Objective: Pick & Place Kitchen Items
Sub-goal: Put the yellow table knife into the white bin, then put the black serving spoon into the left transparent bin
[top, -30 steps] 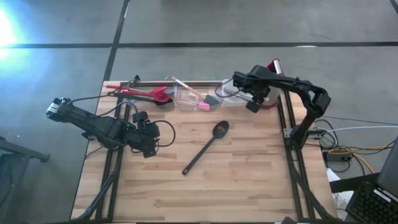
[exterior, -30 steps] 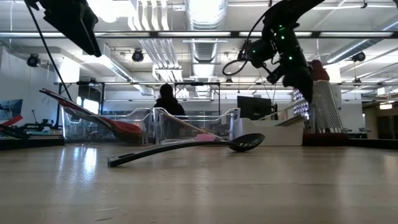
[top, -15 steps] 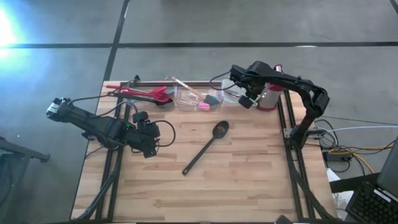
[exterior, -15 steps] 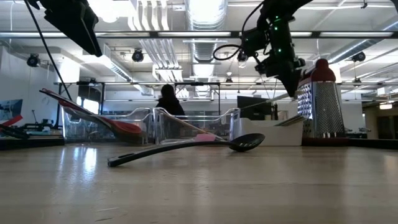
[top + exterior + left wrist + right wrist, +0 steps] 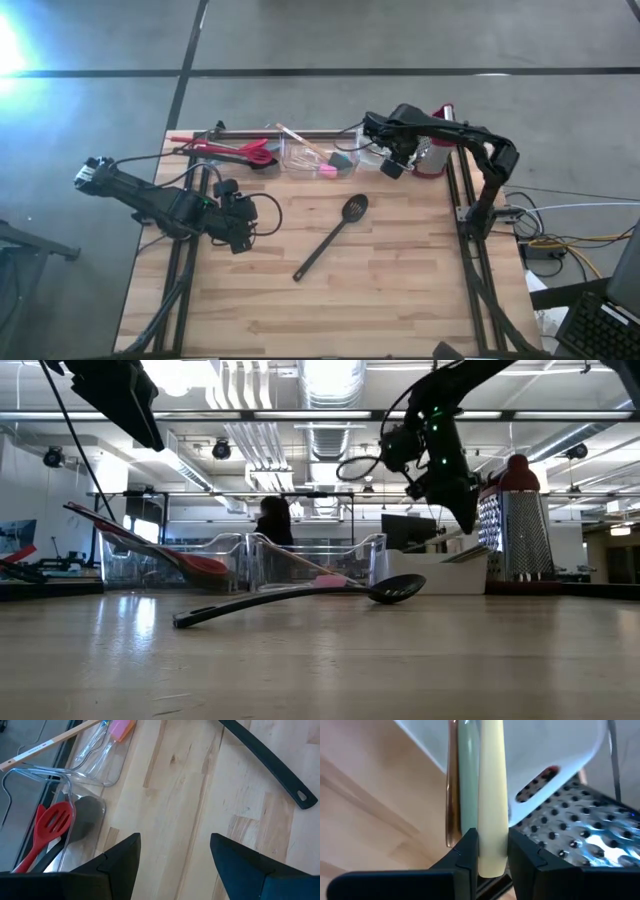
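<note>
Two arms over the table point(image 5: 400, 290), and from the left: left gripper point(image 5: 240, 238) hangs above the left side with fingers point(image 5: 240, 857) spread wide, nothing between them. At the back edge a red spatula point(image 5: 232, 150) and a black spoon lie in a clear tub point(image 5: 215, 560); the next tub point(image 5: 315, 155) holds a pink scraper point(image 5: 328, 172) and a grey one point(image 5: 343, 160). Mid-table, a black slotted spoon point(image 5: 332, 236) lies flat on the wood, head toward the back. Over on the right, the right gripper point(image 5: 391, 166) hovers at the back edge above a white tub point(image 5: 530, 765), clamped on a cream handle point(image 5: 492, 800) that stands upright between its fingers point(image 5: 465, 852). Just beside it stands the steel grater point(image 5: 512, 520).
</note>
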Available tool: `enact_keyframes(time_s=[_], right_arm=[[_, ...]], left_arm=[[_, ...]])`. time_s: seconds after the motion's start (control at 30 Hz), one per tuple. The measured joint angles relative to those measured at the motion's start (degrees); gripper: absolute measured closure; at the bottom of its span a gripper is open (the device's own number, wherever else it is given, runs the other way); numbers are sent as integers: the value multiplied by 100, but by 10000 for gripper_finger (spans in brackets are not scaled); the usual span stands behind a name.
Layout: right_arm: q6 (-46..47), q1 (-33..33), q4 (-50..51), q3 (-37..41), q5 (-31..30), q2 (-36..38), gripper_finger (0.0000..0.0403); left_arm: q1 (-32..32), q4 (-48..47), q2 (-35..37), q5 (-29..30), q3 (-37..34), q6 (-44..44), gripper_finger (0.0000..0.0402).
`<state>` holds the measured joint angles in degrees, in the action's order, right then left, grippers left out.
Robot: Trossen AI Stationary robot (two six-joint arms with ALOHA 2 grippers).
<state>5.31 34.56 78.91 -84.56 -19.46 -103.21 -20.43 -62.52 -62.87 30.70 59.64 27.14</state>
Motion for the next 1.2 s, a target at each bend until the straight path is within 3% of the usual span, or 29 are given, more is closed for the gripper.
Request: enact_keyframes(time_s=[0.47, 0.7, 0.83, 1.0, 1.2], right_arm=[[-208, -12, 127, -52, -58, -892, 337], [19, 2, 111, -188, 5, -656, 221], [61, -1, 155, -283, 6, -422, 174], [486, -57, 583, -542, 43, -21, 152], [887, -424, 774, -642, 235, 776, 161]], left_arm=[[2, -2, 0, -2, 0, -34, 156], [7, -2, 0, -70, 0, -190, 156], [7, -2, 0, -83, 0, -190, 156], [7, 4, 0, -254, 0, -129, 156], [4, 299, 0, -411, 0, -1, 156]])
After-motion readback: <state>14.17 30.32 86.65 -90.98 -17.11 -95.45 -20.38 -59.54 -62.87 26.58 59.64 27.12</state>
